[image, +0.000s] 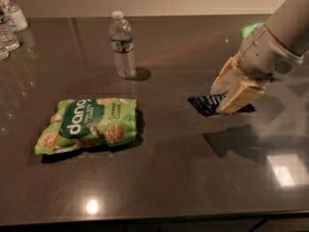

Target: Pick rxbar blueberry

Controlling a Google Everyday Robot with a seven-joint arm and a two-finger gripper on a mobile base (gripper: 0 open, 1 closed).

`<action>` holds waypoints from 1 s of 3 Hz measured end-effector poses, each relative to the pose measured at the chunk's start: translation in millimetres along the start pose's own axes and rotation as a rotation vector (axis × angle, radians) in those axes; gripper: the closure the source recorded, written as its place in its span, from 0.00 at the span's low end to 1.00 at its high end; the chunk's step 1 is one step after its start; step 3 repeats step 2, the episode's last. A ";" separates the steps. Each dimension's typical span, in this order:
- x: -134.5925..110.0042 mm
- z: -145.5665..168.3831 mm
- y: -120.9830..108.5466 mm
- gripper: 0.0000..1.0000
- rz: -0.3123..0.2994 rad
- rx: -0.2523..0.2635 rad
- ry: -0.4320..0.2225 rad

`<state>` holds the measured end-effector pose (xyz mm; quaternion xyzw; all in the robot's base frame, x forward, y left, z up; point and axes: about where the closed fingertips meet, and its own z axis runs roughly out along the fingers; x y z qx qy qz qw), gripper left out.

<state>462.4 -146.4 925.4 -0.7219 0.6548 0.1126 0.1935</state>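
The rxbar blueberry [203,104] is a small dark navy wrapper with white print, right of centre. My gripper [228,96] comes in from the upper right and is shut on the bar's right part, its tan fingers [240,97] clamped across it. The bar hangs a little above the dark table [159,178], and its left end sticks out free. Their shadow lies on the table below them. The bar's right end pokes out past the fingers.
A large green "dang" chip bag [89,124] lies flat at the left. A clear water bottle [123,45] stands upright at the back centre. More bottles [9,23] stand at the far left corner. The table's front edge runs along the bottom.
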 end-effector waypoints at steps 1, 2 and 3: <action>-18.1 -47.9 -19.4 1.00 0.033 0.057 -0.028; -18.1 -47.9 -19.4 1.00 0.033 0.057 -0.028; -18.1 -47.9 -19.4 1.00 0.033 0.057 -0.028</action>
